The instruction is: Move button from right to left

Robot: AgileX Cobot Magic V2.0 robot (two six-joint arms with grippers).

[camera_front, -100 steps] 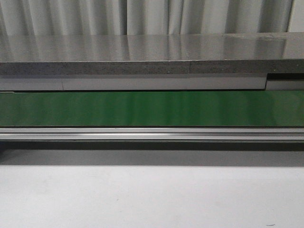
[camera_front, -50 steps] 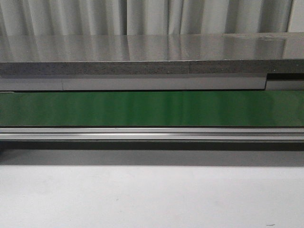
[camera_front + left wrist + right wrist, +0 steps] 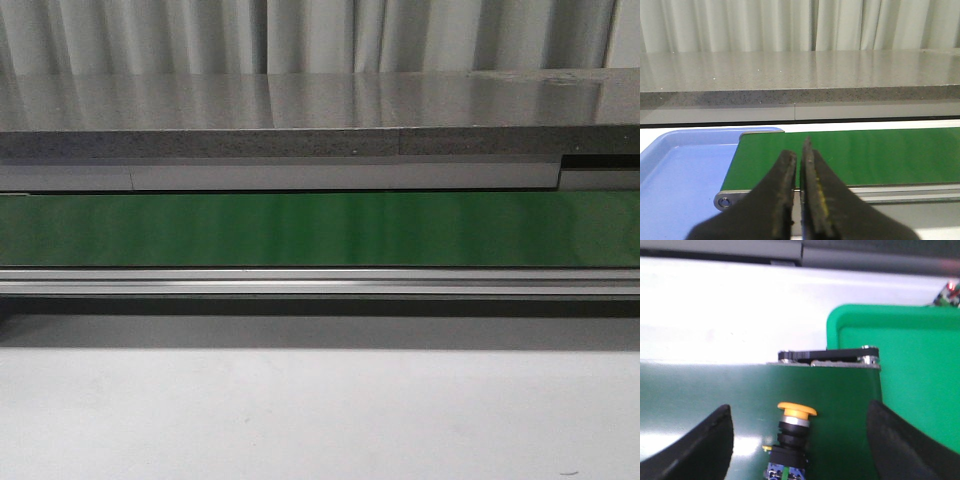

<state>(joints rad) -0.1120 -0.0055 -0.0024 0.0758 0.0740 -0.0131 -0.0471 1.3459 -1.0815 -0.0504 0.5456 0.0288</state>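
A long green belt (image 3: 320, 228) runs across the front view, edged by a metal rail (image 3: 320, 282) on the near side and a grey speckled counter (image 3: 300, 115) behind it, with pale pleated curtains (image 3: 300, 35) at the back and a white table (image 3: 320, 415) in front. Neither arm shows there. In the left wrist view the left gripper (image 3: 799, 160) hovers over the belt's end with its dark fingers pressed together on nothing, beside a blue tray (image 3: 680, 170). In the right wrist view the button (image 3: 794, 437) lies on its side on the belt near its end roller, its yellow cap toward the top of the picture, between the widely spread fingers of the right gripper (image 3: 800, 440), apart from both. A green tray (image 3: 910, 380) lies just past the belt's end.
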